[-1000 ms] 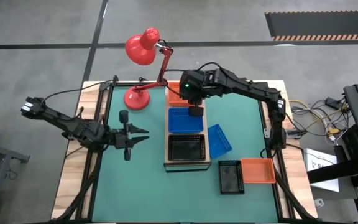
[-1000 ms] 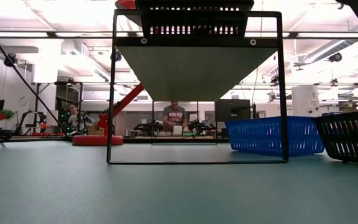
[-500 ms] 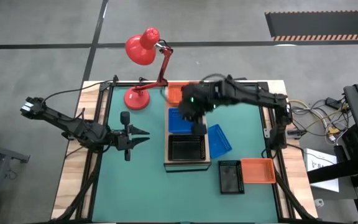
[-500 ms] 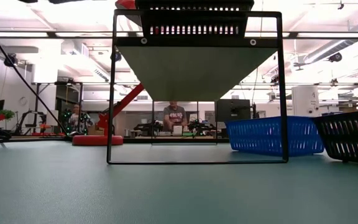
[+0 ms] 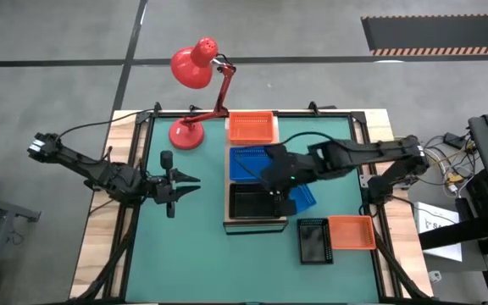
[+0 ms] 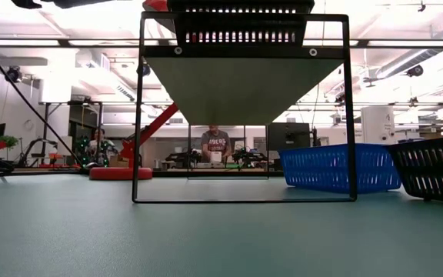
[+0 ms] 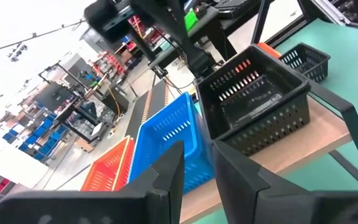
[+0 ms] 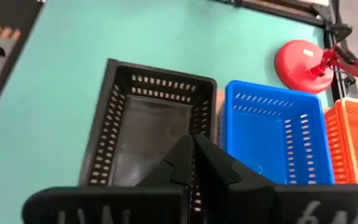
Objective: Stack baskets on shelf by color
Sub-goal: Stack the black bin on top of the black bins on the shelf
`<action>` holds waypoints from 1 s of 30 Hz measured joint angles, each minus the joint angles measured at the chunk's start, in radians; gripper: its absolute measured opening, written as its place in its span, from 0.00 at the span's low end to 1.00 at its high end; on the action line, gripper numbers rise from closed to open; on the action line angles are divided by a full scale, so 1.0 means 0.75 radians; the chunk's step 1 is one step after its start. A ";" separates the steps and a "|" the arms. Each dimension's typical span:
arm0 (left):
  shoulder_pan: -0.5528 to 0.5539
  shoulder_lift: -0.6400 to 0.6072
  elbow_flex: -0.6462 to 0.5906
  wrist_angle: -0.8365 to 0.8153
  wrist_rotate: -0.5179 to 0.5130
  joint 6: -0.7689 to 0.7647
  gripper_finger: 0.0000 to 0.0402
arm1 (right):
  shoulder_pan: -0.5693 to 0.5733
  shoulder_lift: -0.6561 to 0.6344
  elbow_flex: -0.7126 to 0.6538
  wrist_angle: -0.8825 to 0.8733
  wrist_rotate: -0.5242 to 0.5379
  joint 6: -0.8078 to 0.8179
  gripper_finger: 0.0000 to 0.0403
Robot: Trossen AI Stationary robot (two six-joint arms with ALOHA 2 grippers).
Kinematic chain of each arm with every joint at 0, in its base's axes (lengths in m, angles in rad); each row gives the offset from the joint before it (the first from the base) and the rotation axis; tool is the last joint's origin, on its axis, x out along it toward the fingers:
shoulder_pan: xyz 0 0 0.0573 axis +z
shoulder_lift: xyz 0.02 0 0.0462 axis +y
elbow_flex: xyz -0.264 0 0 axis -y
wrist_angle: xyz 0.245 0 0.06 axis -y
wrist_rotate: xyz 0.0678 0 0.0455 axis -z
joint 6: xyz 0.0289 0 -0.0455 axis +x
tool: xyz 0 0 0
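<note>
The light-wood shelf (image 5: 227,222) carries three baskets in a row: orange (image 5: 252,127) at the far end, blue (image 5: 246,163) in the middle, black (image 5: 251,203) at the near end. My right gripper (image 5: 279,202) is shut and hovers above the black basket's right wall (image 8: 197,121), with the blue basket (image 8: 272,134) beside it. A second blue basket (image 5: 303,193) lies askew on the mat by the shelf's right side. A black basket (image 5: 313,240) and an orange one (image 5: 352,232) sit side by side near the right corner. My left gripper (image 5: 190,186) waits open to the left of the shelf.
A red desk lamp (image 5: 195,68) stands with its base (image 5: 185,134) on the mat just left of the shelf's far end. The low view shows the shelf's black metal legs (image 6: 138,115), with the loose blue (image 6: 333,168) and black (image 6: 433,165) baskets to the right. Open mat lies left of the shelf.
My right gripper has travelled from above the shelf's far end, past the blue basket, toward the table's near edge, and now stands over the black basket. The orange basket at the far end, half covered by the arm before, shows whole now.
</note>
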 joint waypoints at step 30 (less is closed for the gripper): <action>0.000 0.000 -0.018 0.089 -0.003 -0.013 0.17 | 0.483 -0.798 -1.239 0.681 0.205 0.784 0.02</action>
